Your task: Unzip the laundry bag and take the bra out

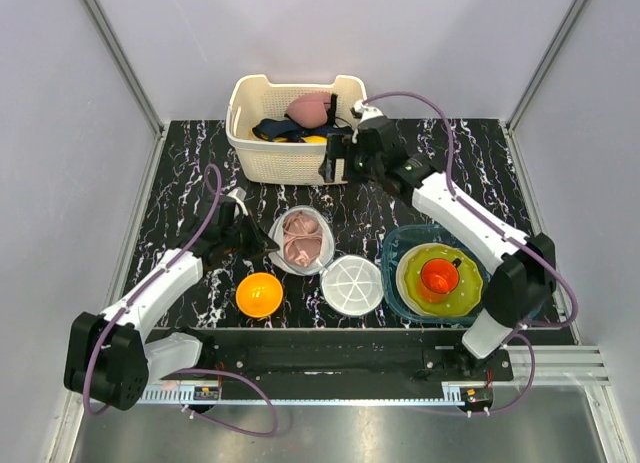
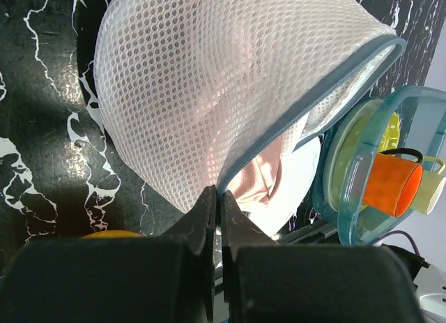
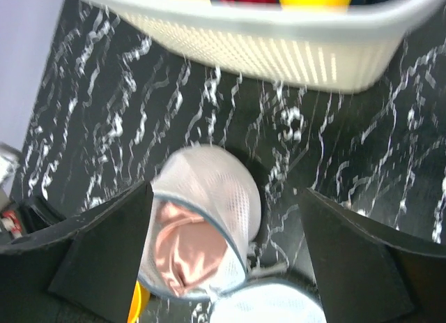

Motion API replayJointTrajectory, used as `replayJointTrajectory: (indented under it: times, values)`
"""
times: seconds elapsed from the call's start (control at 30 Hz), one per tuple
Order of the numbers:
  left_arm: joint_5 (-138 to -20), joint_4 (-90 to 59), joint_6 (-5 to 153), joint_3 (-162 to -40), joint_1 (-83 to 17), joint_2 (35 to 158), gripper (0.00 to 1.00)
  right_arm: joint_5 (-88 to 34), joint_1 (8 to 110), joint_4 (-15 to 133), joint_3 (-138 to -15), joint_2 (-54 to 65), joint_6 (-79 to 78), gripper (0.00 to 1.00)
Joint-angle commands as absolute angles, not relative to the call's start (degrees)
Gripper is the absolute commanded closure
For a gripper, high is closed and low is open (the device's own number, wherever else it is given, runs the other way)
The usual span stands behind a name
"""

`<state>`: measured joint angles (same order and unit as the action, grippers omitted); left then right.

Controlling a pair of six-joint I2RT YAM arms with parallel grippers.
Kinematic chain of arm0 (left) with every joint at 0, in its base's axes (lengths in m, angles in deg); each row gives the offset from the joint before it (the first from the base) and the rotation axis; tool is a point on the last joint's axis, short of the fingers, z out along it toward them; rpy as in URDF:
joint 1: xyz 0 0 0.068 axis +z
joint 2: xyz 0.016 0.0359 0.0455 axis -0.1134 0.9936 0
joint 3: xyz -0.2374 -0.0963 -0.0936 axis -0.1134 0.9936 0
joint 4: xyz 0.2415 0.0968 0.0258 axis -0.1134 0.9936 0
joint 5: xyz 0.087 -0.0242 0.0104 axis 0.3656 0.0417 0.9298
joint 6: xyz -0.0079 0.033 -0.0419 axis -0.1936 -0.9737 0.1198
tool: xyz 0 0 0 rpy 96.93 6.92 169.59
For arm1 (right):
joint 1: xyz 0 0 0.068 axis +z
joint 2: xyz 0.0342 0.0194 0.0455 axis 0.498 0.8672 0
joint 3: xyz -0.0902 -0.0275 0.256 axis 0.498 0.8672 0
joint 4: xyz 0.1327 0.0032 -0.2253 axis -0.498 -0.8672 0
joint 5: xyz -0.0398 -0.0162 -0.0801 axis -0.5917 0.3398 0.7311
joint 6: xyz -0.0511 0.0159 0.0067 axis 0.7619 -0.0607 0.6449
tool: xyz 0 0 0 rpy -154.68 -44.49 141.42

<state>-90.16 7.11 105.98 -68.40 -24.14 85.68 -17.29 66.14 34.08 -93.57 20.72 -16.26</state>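
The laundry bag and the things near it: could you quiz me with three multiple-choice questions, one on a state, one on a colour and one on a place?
1. The laundry bag is:
A. zipped shut
B. open, with the bra in one half
C. open and empty

2. Its zip edging is:
A. red
B. grey-blue
C. yellow

3. The orange cup stands:
A. on the floor
B. inside the laundry bag
C. on the plate in the tray

Answers:
1. B: the two round halves lie apart, and pink fabric fills one of them.
2. B: the left wrist view shows a grey-blue rim along the mesh.
3. C: the top view shows it on the yellow-green plate, inside the teal tray.
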Motion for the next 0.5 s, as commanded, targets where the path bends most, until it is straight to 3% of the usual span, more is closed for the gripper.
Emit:
replayJointTrajectory:
  times: [0.0, 0.2, 0.47]
  values:
    - [-91.5, 3.9, 105.3, -69.0, -23.9, 86.2, 1.0, -21.4, 66.6, 39.7, -81.7, 13.6, -19.6, 0.07]
    - [-91.4, 3.2, 105.6, -69.1, -23.9, 87.0, 1.0, -22.3, 72.0, 42.0, -72.6, 9.0, -21.6, 0.27]
    - [-91.0, 3.1, 106.0, -69.5, -23.9, 87.5, 1.0, -25.4, 78.8, 43.5, -73.5, 16.6, -21.6, 0.26]
